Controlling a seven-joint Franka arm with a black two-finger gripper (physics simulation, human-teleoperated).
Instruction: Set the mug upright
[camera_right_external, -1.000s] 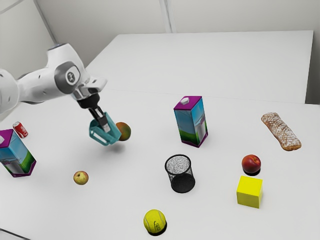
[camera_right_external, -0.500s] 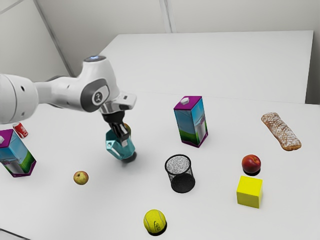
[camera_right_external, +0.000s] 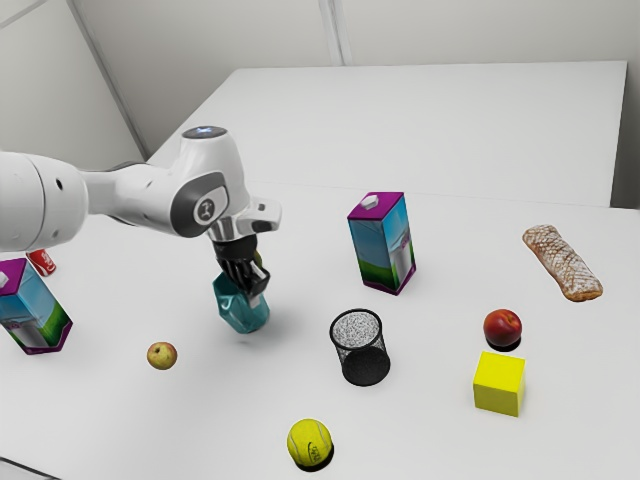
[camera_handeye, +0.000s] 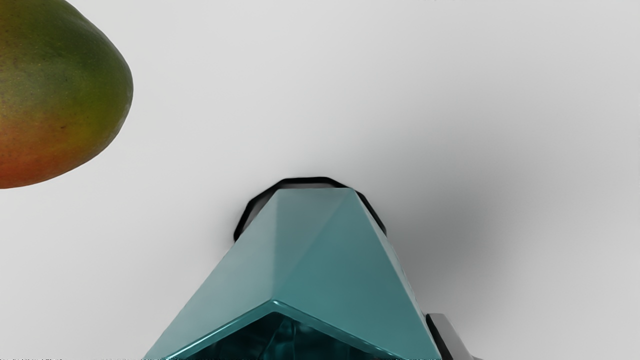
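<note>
In the exterior view my gripper (camera_right_external: 252, 294) points down at the teal mug (camera_right_external: 240, 308), shut on it by its wall, with a fingertip in front of the mug. The mug stands nearly upright, low over the table; whether its base touches is unclear. In the wrist view the faceted mug (camera_handeye: 310, 250) has its open rim toward the camera and a dark base edge beyond its far side. One finger of my gripper (camera_handeye: 320, 350) shows beside the mug's wall; the other is hidden.
A mango (camera_handeye: 50, 95) lies close by, mostly behind my hand in the exterior view. Around are a mesh cup (camera_right_external: 360, 347), a carton (camera_right_external: 382, 243), another carton (camera_right_external: 33, 308), a small apple (camera_right_external: 162, 355), a tennis ball (camera_right_external: 310, 443) and a yellow cube (camera_right_external: 499, 383).
My hand has carried the mug toward the exterior view's right and lowered it. The mug has turned from strongly tilted to nearly upright.
</note>
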